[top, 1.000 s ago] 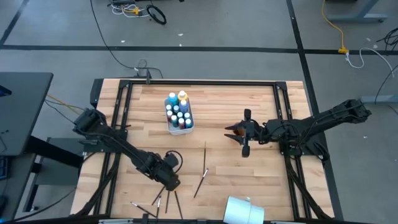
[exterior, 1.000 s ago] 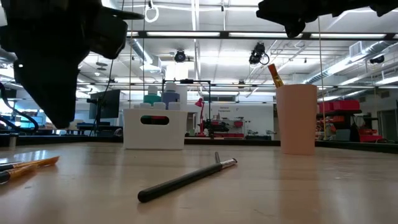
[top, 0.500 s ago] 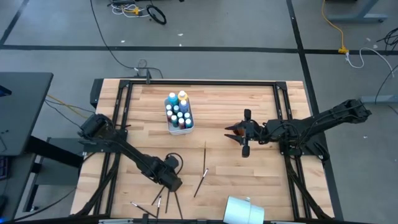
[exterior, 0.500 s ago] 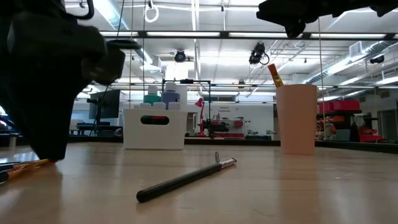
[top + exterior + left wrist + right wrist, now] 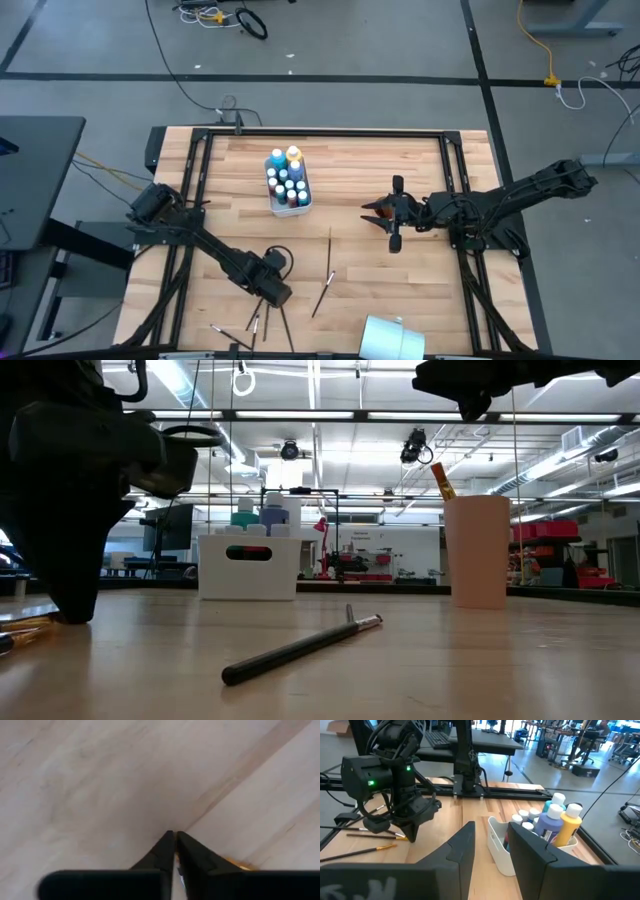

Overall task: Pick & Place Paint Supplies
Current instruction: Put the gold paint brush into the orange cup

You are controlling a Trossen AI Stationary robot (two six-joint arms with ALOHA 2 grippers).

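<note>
The dark left gripper (image 5: pixel 272 292), lower left, is pinched shut, maybe on a thin wooden brush (image 5: pixel 235 865). Lift straight and slowly. The right gripper (image 5: pixel 385 222) waits half open, empty.

Pale wood-plank table (image 5: pixel 400 165) w/ matt finish; smooth white plastic caddy (image 5: pixel 248 568); wooden brush (image 5: pixel 300 647).

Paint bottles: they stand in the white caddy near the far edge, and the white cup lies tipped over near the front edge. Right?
Yes. The low view shows another cup standing upright, with a brush in it. The bottles do stand in the white caddy.
</note>
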